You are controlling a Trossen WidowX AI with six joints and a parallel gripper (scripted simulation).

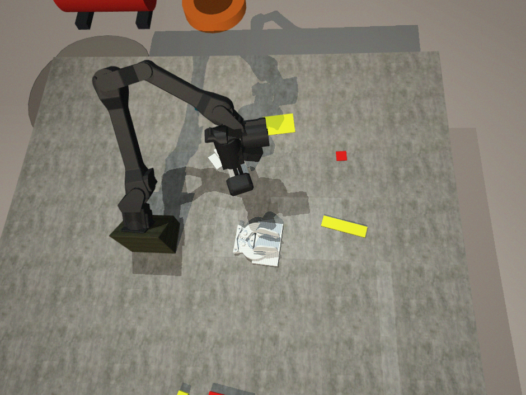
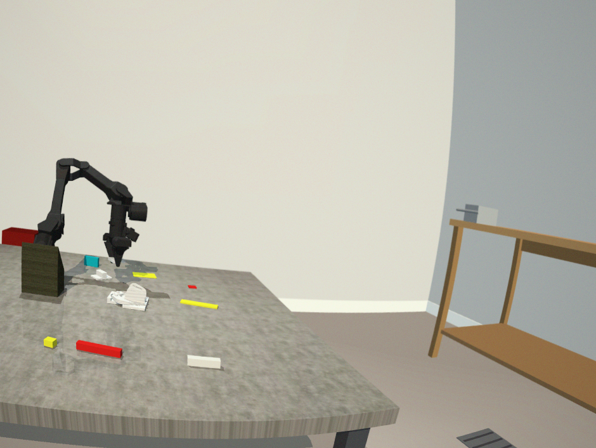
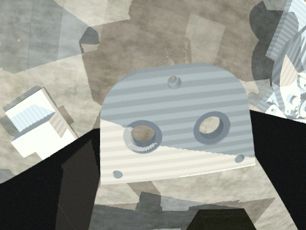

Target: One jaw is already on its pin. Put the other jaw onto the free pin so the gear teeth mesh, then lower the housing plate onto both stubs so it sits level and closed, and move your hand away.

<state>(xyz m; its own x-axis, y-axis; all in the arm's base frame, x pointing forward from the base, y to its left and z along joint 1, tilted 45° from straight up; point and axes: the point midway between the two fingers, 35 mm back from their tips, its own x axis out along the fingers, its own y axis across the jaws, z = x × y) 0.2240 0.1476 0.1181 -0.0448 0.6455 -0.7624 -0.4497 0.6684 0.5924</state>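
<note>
The white housing plate (image 3: 170, 108) is flat, with two large round holes and several small ones. My gripper (image 3: 172, 126) (image 1: 245, 170) (image 2: 116, 257) is shut on its two side edges and holds it above the table, behind the white assembly. The assembly (image 1: 259, 241) (image 2: 130, 297) (image 3: 291, 82) lies on the table, cut off at the right edge of the wrist view. Two long, curved jaws lie side by side on it in the top view. Whether their teeth mesh, and how they sit on the pins, is too small to tell.
A white stepped block (image 1: 215, 161) (image 2: 101, 275) (image 3: 29, 121) stands near the gripper. A yellow slab (image 1: 281, 123) (image 2: 144, 275), a yellow bar (image 1: 343, 226) (image 2: 198, 303) and a red square (image 1: 341, 155) (image 2: 192, 287) lie to the right. A teal block (image 2: 91, 261) stands behind.
</note>
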